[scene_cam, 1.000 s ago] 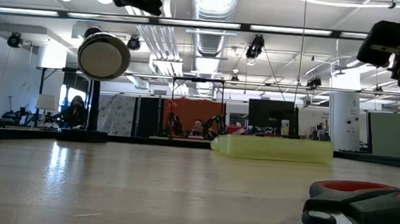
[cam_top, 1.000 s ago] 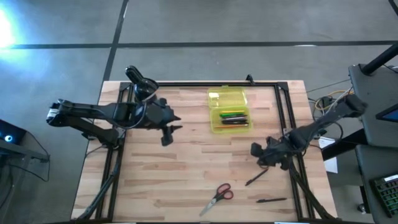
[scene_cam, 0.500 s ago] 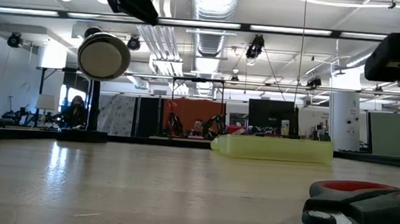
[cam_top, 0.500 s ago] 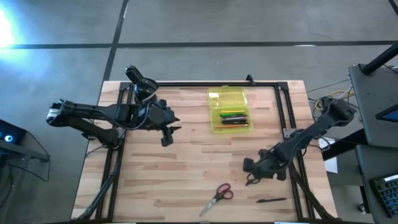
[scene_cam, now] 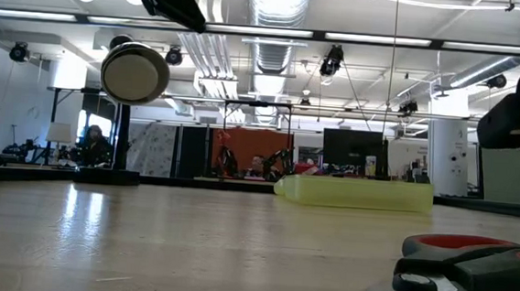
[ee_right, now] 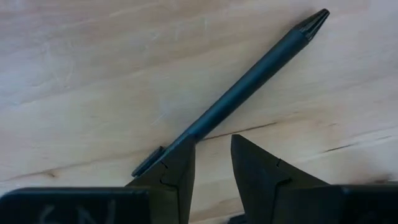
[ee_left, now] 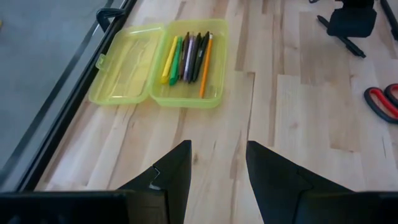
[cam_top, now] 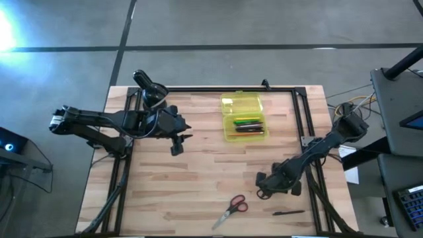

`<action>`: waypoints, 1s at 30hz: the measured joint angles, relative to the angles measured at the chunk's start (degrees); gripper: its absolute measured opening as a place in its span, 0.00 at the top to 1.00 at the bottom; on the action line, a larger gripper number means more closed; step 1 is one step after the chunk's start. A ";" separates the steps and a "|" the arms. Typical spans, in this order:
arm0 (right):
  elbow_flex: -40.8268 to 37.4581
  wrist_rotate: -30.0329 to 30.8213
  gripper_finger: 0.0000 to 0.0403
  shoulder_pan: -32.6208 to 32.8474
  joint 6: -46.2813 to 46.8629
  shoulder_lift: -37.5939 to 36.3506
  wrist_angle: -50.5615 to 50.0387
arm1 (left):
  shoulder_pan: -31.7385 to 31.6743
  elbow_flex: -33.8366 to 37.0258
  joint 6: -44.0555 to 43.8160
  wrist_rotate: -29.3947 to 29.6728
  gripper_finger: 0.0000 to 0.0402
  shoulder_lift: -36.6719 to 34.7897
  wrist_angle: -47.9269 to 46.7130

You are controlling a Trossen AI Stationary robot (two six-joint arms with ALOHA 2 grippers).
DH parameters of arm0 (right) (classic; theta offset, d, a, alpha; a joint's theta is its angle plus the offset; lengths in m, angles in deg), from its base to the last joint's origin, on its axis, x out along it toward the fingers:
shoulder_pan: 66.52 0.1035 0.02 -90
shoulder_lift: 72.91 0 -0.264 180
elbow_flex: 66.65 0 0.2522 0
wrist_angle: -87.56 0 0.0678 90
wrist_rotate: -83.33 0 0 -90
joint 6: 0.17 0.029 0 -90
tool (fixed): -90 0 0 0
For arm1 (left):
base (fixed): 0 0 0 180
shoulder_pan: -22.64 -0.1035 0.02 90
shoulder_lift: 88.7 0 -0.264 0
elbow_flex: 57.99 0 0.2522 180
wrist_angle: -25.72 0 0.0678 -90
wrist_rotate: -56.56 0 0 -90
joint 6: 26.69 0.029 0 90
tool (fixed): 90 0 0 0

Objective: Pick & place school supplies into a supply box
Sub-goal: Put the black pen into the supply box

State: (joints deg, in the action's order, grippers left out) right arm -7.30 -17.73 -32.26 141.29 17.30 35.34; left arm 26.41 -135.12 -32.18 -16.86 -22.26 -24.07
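Since a second ago, the right gripper (cam_top: 264, 192) has travelled toward the table's front edge and down over a black pen (ee_right: 230, 93) lying on the wood. Its fingers (ee_right: 171, 171) stand slightly parted just above the pen's clip end, one tip overlapping the barrel; whether they touch it I cannot tell, and the pen is not lifted. The left gripper (cam_top: 177, 147) hangs open and empty over the table's left half, as before. The supply box (cam_top: 244, 117) sits open near the table's far edge, with coloured pens (ee_left: 188, 56) inside. Red-handled scissors (cam_top: 231, 210) and another black pen (cam_top: 289, 213) lie near the front edge.
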 joint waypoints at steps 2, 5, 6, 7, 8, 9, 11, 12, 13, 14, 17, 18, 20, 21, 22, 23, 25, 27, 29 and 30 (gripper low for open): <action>0.08 0.30 0.76 -0.23 0.47 0.44 -0.02 | 0.00 0.00 0.57 0.00 0.66 0.00 0.00; 0.02 0.97 0.76 -0.30 0.55 0.40 0.02 | 0.00 0.00 0.97 0.00 0.66 0.00 0.00; 0.00 1.22 0.76 -0.33 0.56 0.13 -0.02 | 0.00 0.00 0.98 0.00 0.66 0.00 0.00; -0.06 1.35 0.76 -0.36 0.61 -0.05 -0.07 | 0.00 0.00 1.00 0.00 0.66 0.00 0.00; -0.07 1.37 0.76 -0.37 0.70 -0.13 -0.07 | 0.00 0.00 1.02 0.00 0.66 0.00 -0.01; -0.10 1.50 0.76 -0.37 0.85 -0.27 -0.07 | 0.00 0.00 1.03 0.00 0.66 0.00 0.00; -0.16 1.99 0.76 -0.37 0.95 -0.54 -0.07 | 0.00 0.00 1.43 0.00 0.66 0.00 -0.01; -0.16 2.12 0.76 -0.39 1.08 -0.61 -0.07 | 0.00 0.00 1.79 0.00 0.66 0.00 -0.01; -0.14 2.27 0.76 -0.39 1.29 -0.76 -0.11 | 0.00 0.00 2.14 0.00 0.66 0.00 0.00; -0.05 2.39 0.76 -0.41 1.46 -0.87 -0.19 | -0.02 0.00 2.29 0.00 0.66 0.00 0.00; 0.24 3.31 0.76 -0.41 1.63 -1.21 -0.33 | -0.02 0.00 2.37 0.00 0.66 0.00 0.00; 0.43 3.74 0.76 -0.41 1.63 -1.24 -0.32 | -0.04 0.00 2.37 0.00 0.66 0.00 0.00; 0.58 3.96 0.76 -0.46 1.65 -1.33 -0.25 | -0.07 0.00 2.37 0.00 0.66 0.00 0.00; 0.58 3.95 0.76 -0.57 1.67 -1.27 -0.28 | -0.07 0.00 2.37 0.00 0.66 0.00 0.00; 0.58 3.93 0.76 -0.67 1.65 -1.13 -0.27 | -0.09 0.00 2.37 0.00 0.66 0.00 0.00; 0.50 3.93 0.76 -0.70 1.65 -1.09 -0.23 | -0.17 0.00 2.35 0.00 0.66 0.00 0.00; 0.15 3.91 0.76 -0.95 1.63 -1.09 -0.28 | -0.17 0.00 2.35 0.00 0.66 0.00 0.00; -0.28 3.74 0.76 -1.23 1.32 -0.69 -0.19 | -0.20 0.00 2.35 0.00 0.66 0.00 0.00; -0.74 3.56 0.76 -1.41 1.20 -0.38 -0.13 | -0.27 0.00 2.33 0.00 0.66 0.00 0.00; -0.97 3.51 0.76 -1.48 1.13 0.00 -0.14 | -0.28 0.00 2.33 0.01 0.66 0.00 0.01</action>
State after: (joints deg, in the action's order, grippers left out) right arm -8.27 -14.23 -33.75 142.42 17.30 35.20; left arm 26.12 -135.12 -29.85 -16.85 -22.26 -24.06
